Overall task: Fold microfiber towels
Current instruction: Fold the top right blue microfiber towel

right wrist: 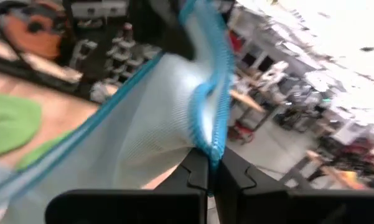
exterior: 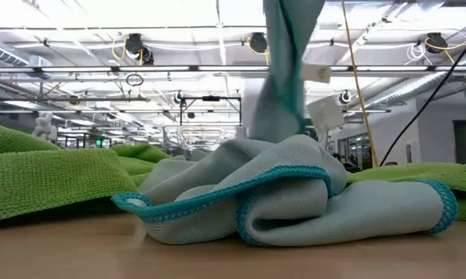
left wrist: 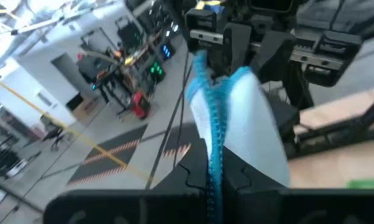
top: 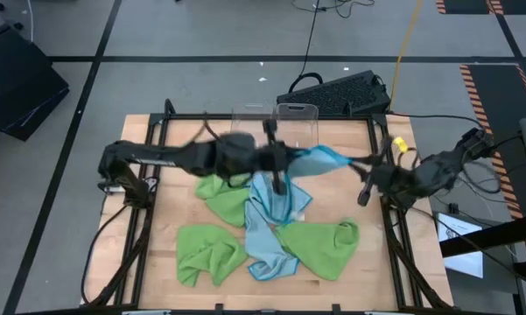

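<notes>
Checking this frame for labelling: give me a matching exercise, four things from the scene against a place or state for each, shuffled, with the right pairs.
Things:
1. left gripper
2. right gripper
3. blue towel lying on the table
4. green towel near the front left

Places or states:
A. crumpled flat, apart from both grippers
B. shut on one edge of the lifted blue towel, above the table's middle
C. heaped in the middle between green towels
D. shut on that towel's other edge, towards the table's right side

Pairs: 1-B, 2-D, 3-C, 4-A
</notes>
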Robot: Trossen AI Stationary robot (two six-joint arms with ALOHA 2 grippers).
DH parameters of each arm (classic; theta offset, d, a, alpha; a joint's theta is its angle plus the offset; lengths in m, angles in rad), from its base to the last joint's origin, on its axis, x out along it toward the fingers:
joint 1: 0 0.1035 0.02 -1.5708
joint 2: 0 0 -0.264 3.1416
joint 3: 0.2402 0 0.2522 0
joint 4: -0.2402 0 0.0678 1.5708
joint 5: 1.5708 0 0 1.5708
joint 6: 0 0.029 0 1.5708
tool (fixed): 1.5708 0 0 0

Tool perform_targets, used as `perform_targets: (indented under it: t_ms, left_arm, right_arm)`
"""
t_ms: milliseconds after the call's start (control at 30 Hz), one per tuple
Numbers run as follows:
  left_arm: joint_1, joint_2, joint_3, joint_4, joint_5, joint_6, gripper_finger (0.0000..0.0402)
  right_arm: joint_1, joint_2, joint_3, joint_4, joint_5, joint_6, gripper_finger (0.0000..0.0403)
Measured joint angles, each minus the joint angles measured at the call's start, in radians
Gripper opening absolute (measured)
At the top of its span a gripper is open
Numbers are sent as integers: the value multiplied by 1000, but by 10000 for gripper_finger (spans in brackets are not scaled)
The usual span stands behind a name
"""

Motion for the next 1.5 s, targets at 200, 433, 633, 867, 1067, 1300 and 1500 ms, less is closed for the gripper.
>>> perform_targets:
  t_ms: [200,433,633,867,1067,1300,1500]
  left_arm:
    - [140,-22,1,34,228,-60,9]
    - [225,6,1,20,377,-144,9]
    - [194,6,1,-135,365,-173,5]
    - [110,6,-1,-282,337,-293,4]
    - [-4,6,-1,-382,232,-395,4]
    - [-165,66,-3,-444,88,-501,4]
    - [-315,148,-4,-434,-25,-622,7]
  right_arm:
    - [-3,4,120,-9,1,-97,0]
    - [-20,6,141,-160,2,46,0]
    - [-19,24,141,-351,-68,279,0]
    - [-19,53,141,-385,-234,386,1]
    - [-19,103,141,-388,-401,472,2]
    - [-8,177,96,-396,-586,666,3]
    - [96,228,-43,-263,-691,846,3]
